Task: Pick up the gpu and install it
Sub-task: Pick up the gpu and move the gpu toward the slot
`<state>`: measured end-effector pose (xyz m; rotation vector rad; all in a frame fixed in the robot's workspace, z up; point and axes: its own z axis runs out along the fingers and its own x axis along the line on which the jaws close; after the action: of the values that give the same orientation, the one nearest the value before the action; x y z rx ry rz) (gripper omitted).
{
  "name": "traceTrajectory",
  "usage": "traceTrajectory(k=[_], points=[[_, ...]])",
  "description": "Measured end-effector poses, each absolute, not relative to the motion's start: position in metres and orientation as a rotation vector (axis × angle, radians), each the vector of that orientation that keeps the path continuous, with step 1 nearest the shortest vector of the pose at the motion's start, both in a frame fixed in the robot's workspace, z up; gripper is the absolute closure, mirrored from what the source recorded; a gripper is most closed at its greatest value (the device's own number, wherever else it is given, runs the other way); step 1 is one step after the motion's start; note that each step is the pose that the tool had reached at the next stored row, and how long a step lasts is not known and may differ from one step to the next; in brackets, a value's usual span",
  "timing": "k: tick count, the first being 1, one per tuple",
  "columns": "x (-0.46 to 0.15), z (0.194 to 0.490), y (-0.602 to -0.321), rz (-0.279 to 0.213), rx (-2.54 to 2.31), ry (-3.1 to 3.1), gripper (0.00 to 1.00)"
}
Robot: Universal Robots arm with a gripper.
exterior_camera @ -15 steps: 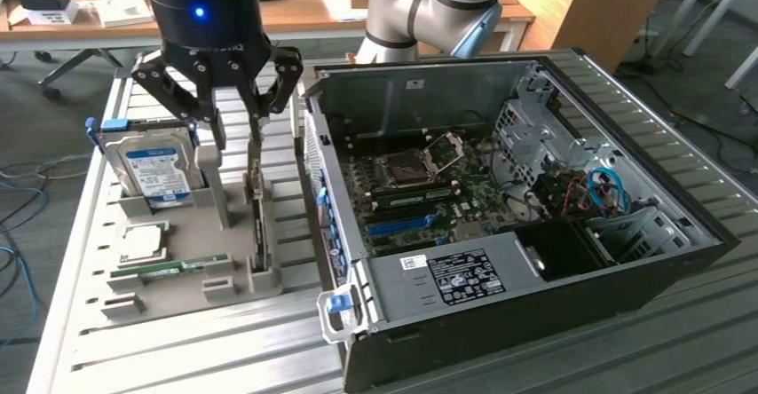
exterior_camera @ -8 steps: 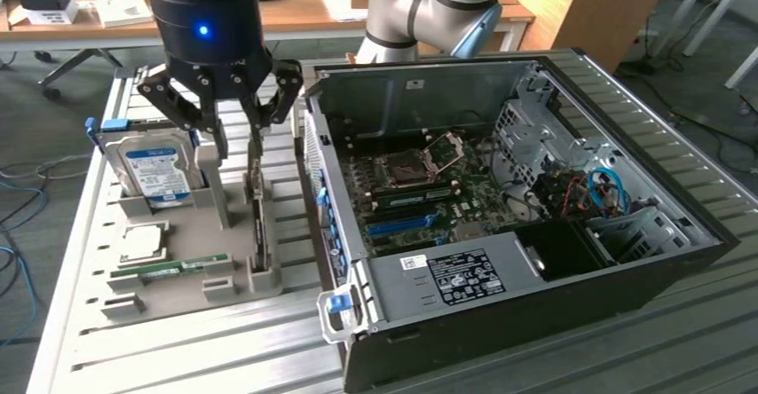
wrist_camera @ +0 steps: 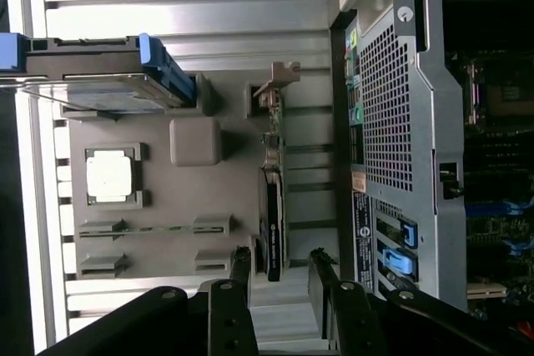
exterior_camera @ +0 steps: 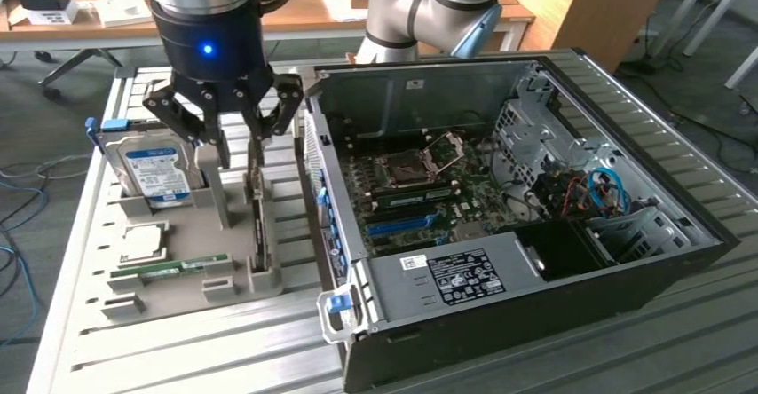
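As the pieces stand on the slatted metal table (exterior_camera: 663,350), we enter them by size.

1. Computer case (exterior_camera: 663,234): lies open on its side along the table's edge at the exterior view's right. Its motherboard (exterior_camera: 414,181) is exposed, and by our judgement no card is seated there yet.

2. Grey parts tray (exterior_camera: 237,265): sits on the table just beside the case's perforated rear panel (wrist_camera: 392,122).

3. Gripper (exterior_camera: 248,145): hangs over the tray with its fingers (wrist_camera: 240,271) spread moderately and holding nothing. It is nearest the gpu.

4. Hard drive (exterior_camera: 154,172): silver with a blue label, standing upright at the tray's corner away from the case.

5. Gpu (exterior_camera: 257,212): a dark, slim board standing on edge in a slot along the tray's edge nearest the case, its bracket end uppermost in the wrist view. Its long axis runs along that tray edge, parallel to the case's rear panel. We place it directly below the gripper. In the wrist view one end of the card (wrist_camera: 272,206) lies in the gap between the two fingers, which stand either side of its thin faces with clearance and no contact that we can see.

6. Processor (exterior_camera: 142,241): lies flat in a recess mid-tray.

7. RAM stick (exterior_camera: 172,270): green, on edge, beside the processor.
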<state>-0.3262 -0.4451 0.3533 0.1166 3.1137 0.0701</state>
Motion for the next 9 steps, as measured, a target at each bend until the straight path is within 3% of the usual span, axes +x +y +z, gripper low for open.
traceTrajectory(k=[9], points=[[-0.326,0.337,-0.445,0.07,0.117,3.114,0.59]])
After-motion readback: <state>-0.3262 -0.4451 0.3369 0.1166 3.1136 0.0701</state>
